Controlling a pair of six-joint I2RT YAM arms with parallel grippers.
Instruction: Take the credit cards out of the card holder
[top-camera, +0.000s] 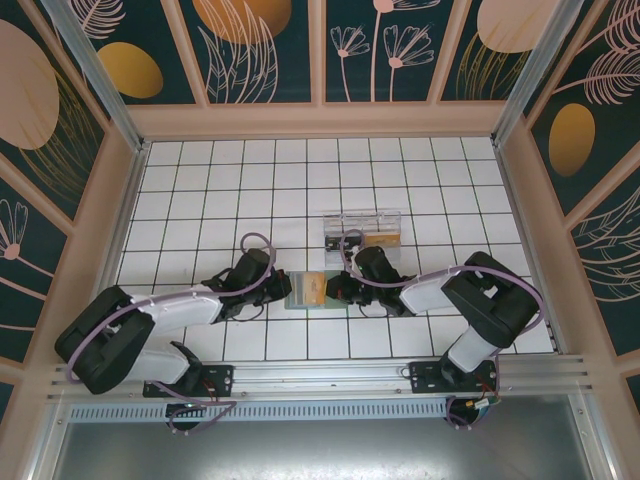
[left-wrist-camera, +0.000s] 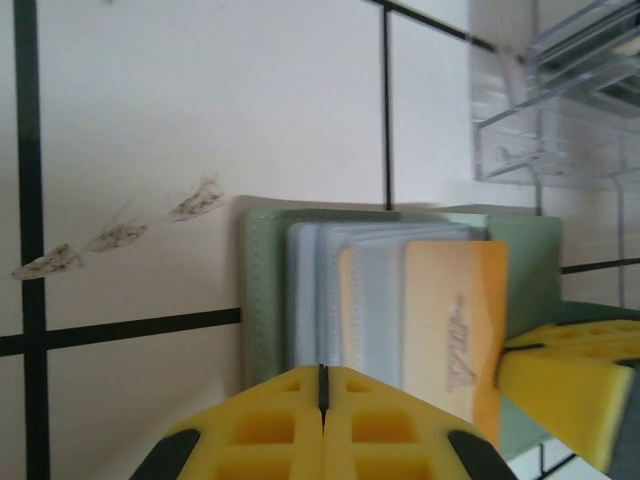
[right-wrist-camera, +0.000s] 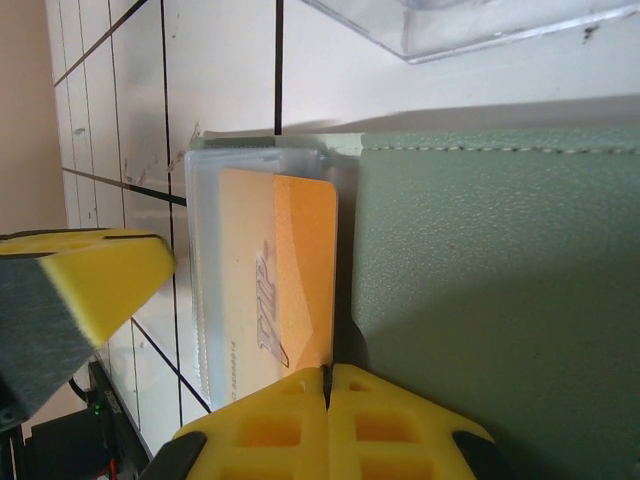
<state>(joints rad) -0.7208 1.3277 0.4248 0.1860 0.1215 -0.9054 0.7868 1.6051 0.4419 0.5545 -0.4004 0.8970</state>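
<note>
A: Where does the card holder (top-camera: 305, 292) lie?

B: It lies open and flat on the white tiled table (top-camera: 200, 190), in the front half, between the left gripper (top-camera: 287, 290) and the right gripper (top-camera: 333, 290). The material is soft and grey-green with a fine pebbled grain. The right wrist view shows a row of stitching along 1 panel edge.

A: Contents?

B: 1 panel carries a stack of hazy clear plastic sleeves (left-wrist-camera: 310, 290) with rounded corners. On top lies 1 orange credit card (left-wrist-camera: 455, 330): thin, flat and smooth, with rounded corners. It shades from pale cream at one end to orange at the other, and slanted script runs across its face. It rests over the holder.

A: Left gripper?

B: Its matte yellow pads, moulded with square recesses, are pressed together with only a thin seam between them. They meet at the near edge of the sleeve stack. Whether a sleeve is pinched cannot be told.

A: Right gripper?

B: It has the same yellow pads, also closed to a seam. They sit at the card's long edge, where it borders the bare green panel. Whether the card is caught cannot be told.

A: Surroundings?

B: A clear plastic box (top-camera: 362, 230), hard and sharp-edged, stands just behind the holder. Black grid lines divide the tiles. The left wrist view shows 3 brownish smudges (left-wrist-camera: 120, 235) on a tile beside the holder.
</note>
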